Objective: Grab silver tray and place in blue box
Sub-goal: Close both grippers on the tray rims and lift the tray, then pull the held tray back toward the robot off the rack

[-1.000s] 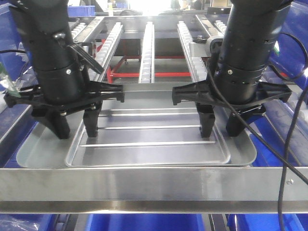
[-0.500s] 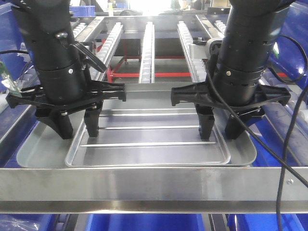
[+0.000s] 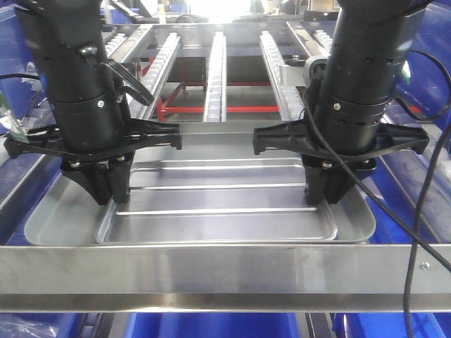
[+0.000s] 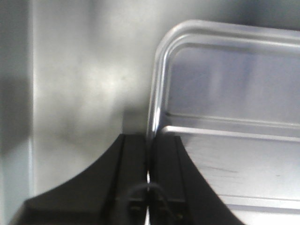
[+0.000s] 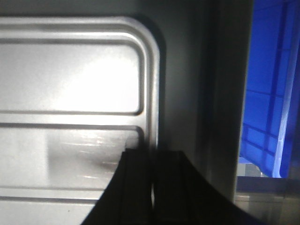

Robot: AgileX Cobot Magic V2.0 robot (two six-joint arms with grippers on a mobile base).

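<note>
Roller rails (image 3: 215, 70) stretch away behind a larger grey pan (image 3: 56, 218). Inside it lies the shiny tray (image 3: 218, 222), with rounded corners and two ridges across its sunken centre. The left end effector (image 3: 106, 191) pinches its left rim, and the right end effector (image 3: 325, 191) pinches its right rim.

The left gripper (image 3: 106, 186) is pinching the left rim of the silver tray (image 3: 218, 222), its fingers pressed together, while the right gripper (image 3: 325, 186) is clamping the opposite rim. The tray's ridges are showing between the grippers, and a steel frame bar (image 3: 225, 271) is crossing in front of them.
</note>
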